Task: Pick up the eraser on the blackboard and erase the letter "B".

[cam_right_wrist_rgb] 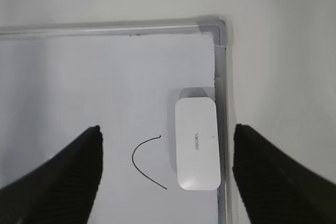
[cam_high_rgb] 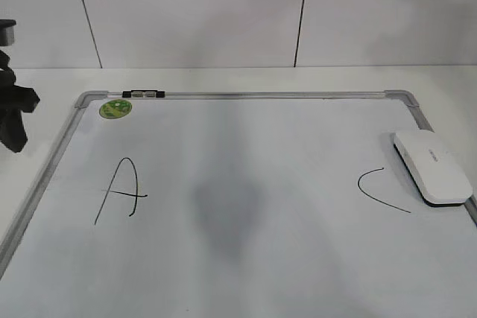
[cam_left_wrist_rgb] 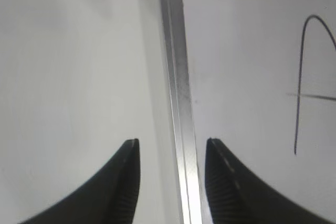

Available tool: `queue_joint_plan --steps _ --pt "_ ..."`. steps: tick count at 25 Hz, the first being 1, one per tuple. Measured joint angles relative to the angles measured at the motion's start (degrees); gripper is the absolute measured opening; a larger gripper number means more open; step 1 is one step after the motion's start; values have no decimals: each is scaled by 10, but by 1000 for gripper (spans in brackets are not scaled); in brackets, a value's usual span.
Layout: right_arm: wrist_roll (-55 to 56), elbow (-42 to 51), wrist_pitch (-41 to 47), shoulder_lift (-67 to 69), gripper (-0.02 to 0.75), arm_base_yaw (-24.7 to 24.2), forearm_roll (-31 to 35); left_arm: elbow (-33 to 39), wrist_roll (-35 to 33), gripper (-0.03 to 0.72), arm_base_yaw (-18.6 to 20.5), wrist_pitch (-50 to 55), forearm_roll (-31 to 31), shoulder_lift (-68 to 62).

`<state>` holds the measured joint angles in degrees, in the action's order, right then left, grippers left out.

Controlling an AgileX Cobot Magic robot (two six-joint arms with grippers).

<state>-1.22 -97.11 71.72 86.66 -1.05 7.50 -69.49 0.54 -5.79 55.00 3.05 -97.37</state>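
The eraser point(cam_high_rgb: 432, 165) is a white rounded block lying flat at the right edge of the blackboard point(cam_high_rgb: 253, 95), next to the handwritten "C" point(cam_high_rgb: 380, 188). No letter "B" shows; the board between the "A" point(cam_high_rgb: 119, 190) and the "C" is blank with a grey shadow. My right gripper point(cam_right_wrist_rgb: 167, 128) is open and empty, held high above the eraser point(cam_right_wrist_rgb: 197, 142) and the "C" point(cam_right_wrist_rgb: 144, 161). My left gripper point(cam_left_wrist_rgb: 172, 141) is open and empty, straddling the board's left frame point(cam_left_wrist_rgb: 178, 103) from above, with the "A" point(cam_left_wrist_rgb: 302, 87) to its right.
A round green sticker point(cam_high_rgb: 115, 108) sits at the board's top left corner, with a small black clip point(cam_high_rgb: 144, 94) on the top frame. A black part of the left arm point(cam_high_rgb: 15, 109) hangs at the left edge. A white tiled wall stands behind the table.
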Motion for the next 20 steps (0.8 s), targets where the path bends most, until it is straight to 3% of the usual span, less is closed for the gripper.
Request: queue_joint_plan --steps 5,11,20 --pt "1 39 1 -90 590 0 19 -17 0 292 0 126 0 48" --pt "1 175 2 -235 589 0 19 -12 0 280 0 147 2 102" --pt "1 380 6 -456 586 0 20 120 0 276 0 151 6 303"
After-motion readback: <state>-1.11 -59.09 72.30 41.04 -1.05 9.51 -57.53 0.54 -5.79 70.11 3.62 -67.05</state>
